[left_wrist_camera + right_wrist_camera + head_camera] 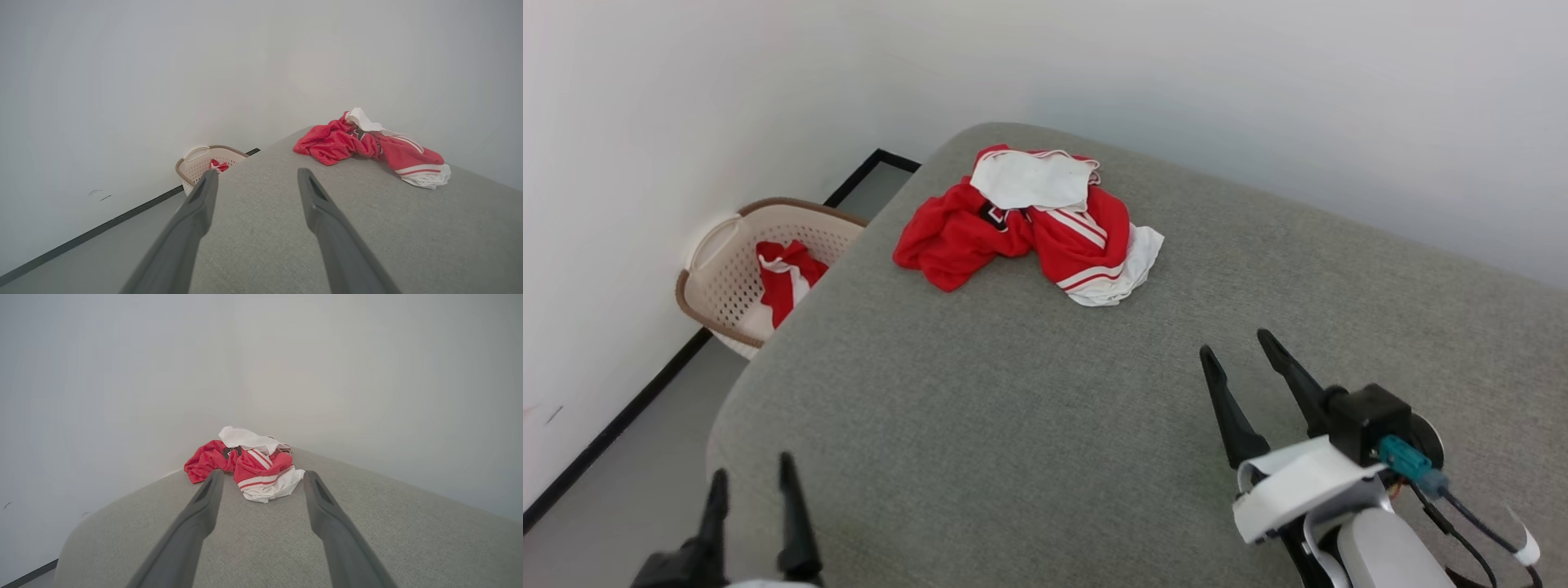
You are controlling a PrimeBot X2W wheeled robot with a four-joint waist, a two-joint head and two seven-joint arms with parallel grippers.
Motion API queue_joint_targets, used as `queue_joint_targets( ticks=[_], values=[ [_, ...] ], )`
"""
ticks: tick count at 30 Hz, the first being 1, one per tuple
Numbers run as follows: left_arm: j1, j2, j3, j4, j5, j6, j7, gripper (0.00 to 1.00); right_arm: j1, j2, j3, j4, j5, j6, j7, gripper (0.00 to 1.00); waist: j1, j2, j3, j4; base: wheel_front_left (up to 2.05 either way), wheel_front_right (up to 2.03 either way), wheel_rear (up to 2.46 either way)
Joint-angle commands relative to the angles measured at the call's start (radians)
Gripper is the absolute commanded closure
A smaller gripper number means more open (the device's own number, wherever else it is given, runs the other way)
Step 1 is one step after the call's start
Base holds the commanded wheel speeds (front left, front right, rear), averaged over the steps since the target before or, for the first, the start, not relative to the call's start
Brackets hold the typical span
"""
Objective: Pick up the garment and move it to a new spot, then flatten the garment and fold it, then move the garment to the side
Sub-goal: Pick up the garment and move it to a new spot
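The garment (1054, 237) lies in a crumpled heap at the far end of the grey cushion (1013, 425), well apart from both tools. The left tool (752, 467) and the right tool (1235, 343) are both wide open and hold nothing, so the robot should reach far forward and pinch a high, bunched bit of cloth, not the cushion under it. It is hard to tell sleeve from hem in the heap, so the thick striped fold on the right looks like the safest place to grab.
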Motion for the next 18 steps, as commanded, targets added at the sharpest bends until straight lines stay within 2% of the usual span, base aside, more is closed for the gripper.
queue_joint_targets(
  ticks=[1, 6, 12, 18],
  values=[
    [-0.026, 0.0, -0.012, 0.012, 0.004, -0.017, -0.001, 0.0, 0.025, -0.001, -0.011, -0.004, -0.016, 0.0, -0.001, 0.0, 0.0, -0.0001, -0.002, -0.007, 0.0, 0.0, 0.0],
    [-0.154, 0.05, -0.096, 0.099, 0.05, -0.093, 0.011, 0.0, 0.086, -0.001, -0.042, -0.048, -0.031, 0.0, -0.001, 0.0, 0.0, -0.0001, -0.002, -0.041, 0.0, 0.0, 0.0],
    [-0.438, 0.141, -0.165, 0.183, 0.088, -0.145, 0.03, 0.0, 0.049, -0.002, 0.006, -0.103, -0.064, 0.0, -0.001, 0.0, 0.0, -0.0001, 0.12, -0.212, 0.0, 0.0, 0.0],
    [-0.762, 0.24, -0.174, 0.354, 0.029, -0.165, 0.053, 0.0, -0.03, -0.002, 0.014, -0.143, -0.079, 0.0, -0.001, 0.0, 0.0, -0.0001, 0.272, -0.366, 0.0, 0.0, 0.0]
  ],
)
